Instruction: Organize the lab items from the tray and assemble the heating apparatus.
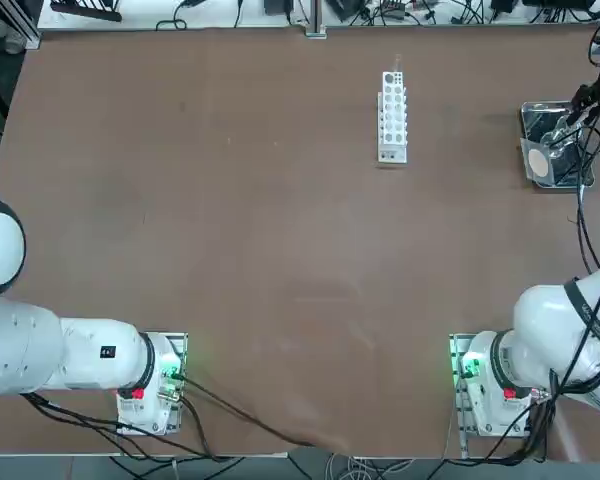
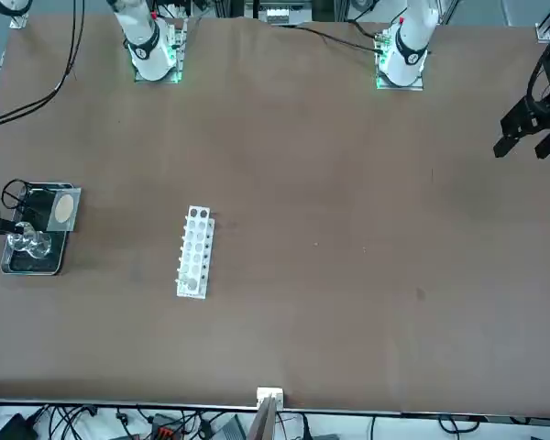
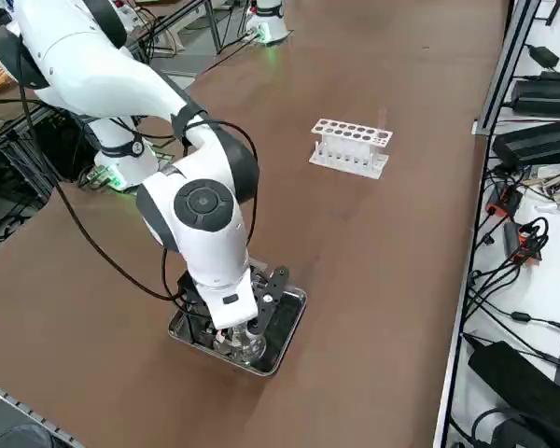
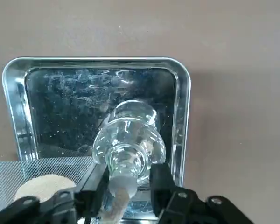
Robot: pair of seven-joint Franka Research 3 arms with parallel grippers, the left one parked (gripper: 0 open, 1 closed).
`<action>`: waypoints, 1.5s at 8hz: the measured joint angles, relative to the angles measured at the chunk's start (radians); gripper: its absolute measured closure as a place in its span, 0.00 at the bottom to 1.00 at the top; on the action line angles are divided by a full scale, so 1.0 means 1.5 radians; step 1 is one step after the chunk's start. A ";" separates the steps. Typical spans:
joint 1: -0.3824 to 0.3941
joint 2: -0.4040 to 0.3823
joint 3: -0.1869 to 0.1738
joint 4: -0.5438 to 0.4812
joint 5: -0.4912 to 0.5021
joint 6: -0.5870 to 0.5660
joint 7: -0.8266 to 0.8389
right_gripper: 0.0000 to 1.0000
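At the table's far right edge, the shiny raised-rim metal tray (image 4: 181, 100) holds a clear glass burner (image 4: 129, 142) and grey mesh (image 4: 18, 173) with tan centre, the right gripper (image 4: 129, 184) partly closed, fingers flanking the burner's neck.

Brown table, cluttered edges

You see a wide brown tabletop (image 1: 280, 250) under even light; black cables (image 3: 523, 252) and dark boxes (image 3: 551, 140) crowd a white ledge (image 3: 541, 308) along its far edge, with metal framing (image 3: 196, 23) behind the bases.
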 joint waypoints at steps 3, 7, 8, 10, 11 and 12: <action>0.000 0.000 0.001 0.000 0.000 0.000 0.000 0.55; 0.000 -0.001 0.005 0.001 0.000 0.000 0.000 0.70; 0.001 -0.001 0.007 0.001 0.007 0.000 0.000 0.70; 0.005 -0.004 0.015 0.007 0.028 0.001 0.000 0.70; 0.006 -0.011 0.026 0.014 0.030 0.001 0.000 0.70; 0.007 -0.027 0.041 0.021 0.030 0.000 0.000 0.70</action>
